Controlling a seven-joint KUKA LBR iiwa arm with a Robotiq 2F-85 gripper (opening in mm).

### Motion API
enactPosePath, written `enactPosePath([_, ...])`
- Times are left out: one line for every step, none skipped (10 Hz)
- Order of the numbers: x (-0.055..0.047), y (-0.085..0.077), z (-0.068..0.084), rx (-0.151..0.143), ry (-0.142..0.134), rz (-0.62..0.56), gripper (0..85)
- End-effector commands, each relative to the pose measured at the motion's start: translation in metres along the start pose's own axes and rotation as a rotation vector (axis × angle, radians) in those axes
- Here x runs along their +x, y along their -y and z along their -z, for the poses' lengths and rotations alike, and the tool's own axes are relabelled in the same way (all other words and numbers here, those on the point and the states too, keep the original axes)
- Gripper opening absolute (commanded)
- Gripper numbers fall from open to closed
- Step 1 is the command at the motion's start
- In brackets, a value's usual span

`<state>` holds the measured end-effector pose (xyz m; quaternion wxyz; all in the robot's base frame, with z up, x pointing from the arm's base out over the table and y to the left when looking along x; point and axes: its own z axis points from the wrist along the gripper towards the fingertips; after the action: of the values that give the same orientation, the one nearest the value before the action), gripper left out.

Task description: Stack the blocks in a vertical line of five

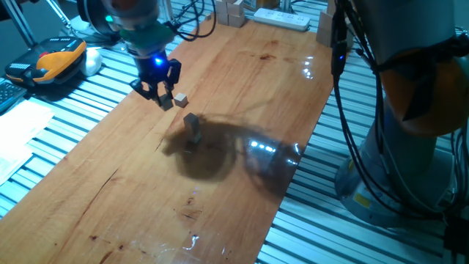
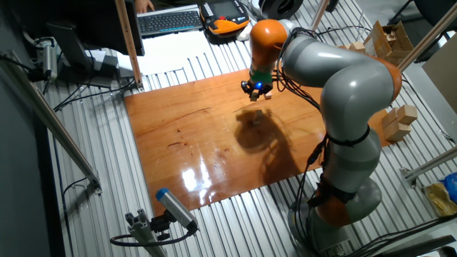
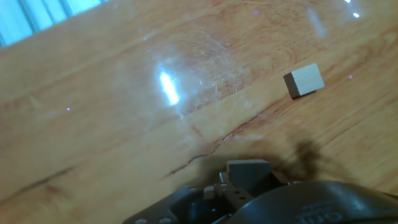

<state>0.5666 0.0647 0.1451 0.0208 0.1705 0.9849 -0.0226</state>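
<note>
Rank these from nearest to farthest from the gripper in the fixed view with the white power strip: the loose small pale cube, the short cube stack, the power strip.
1. The loose small pale wooden cube, just beside the fingers of the gripper.
2. The short stack of pale wooden cubes, a little further along the board, toward the camera.
3. The white power strip, off the board at the far end.

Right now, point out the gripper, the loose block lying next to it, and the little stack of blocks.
gripper (image 1: 161, 94): one fixed view, between the fingertips.
loose block (image 1: 180, 99): one fixed view, its top face.
stack of blocks (image 1: 193, 126): one fixed view, middle of the column's side.
</note>
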Motion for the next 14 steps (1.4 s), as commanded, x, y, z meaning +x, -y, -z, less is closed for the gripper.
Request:
enactPosePath([0.002,0.0,0.001,-0.002,0.003,0.052,0.0])
enactPosePath([0.005,0.001,0.004,0.001,0.005,0.052,0.0])
enactPosePath([0.007,0.002,0.007,0.001,0.004,0.057,0.0])
enactPosePath([0.009,0.002,0.009,0.0,0.004,0.063,0.0])
enactPosePath([0.012,0.002,0.007,0.006,0.01,0.069,0.0])
enactPosePath([0.015,0.003,0.004,0.006,0.018,0.072,0.0])
enactPosePath([0.017,0.005,0.004,0.001,0.016,0.076,0.0])
enactPosePath([0.018,0.006,0.007,-0.001,0.016,0.079,0.0])
enactPosePath([0.021,0.007,0.01,0.0,0.018,0.081,0.0])
enactPosePath([0.023,0.008,0.012,0.002,0.02,0.084,0.0])
enactPosePath([0.025,0.008,0.012,0.003,0.022,0.085,0.0])
enactPosePath([0.027,0.009,0.01,0.003,0.026,0.088,0.0])
enactPosePath([0.029,0.011,0.006,0.003,0.034,0.095,0.0])
enactPosePath([0.03,0.012,0.003,-0.002,0.039,0.106,0.0])
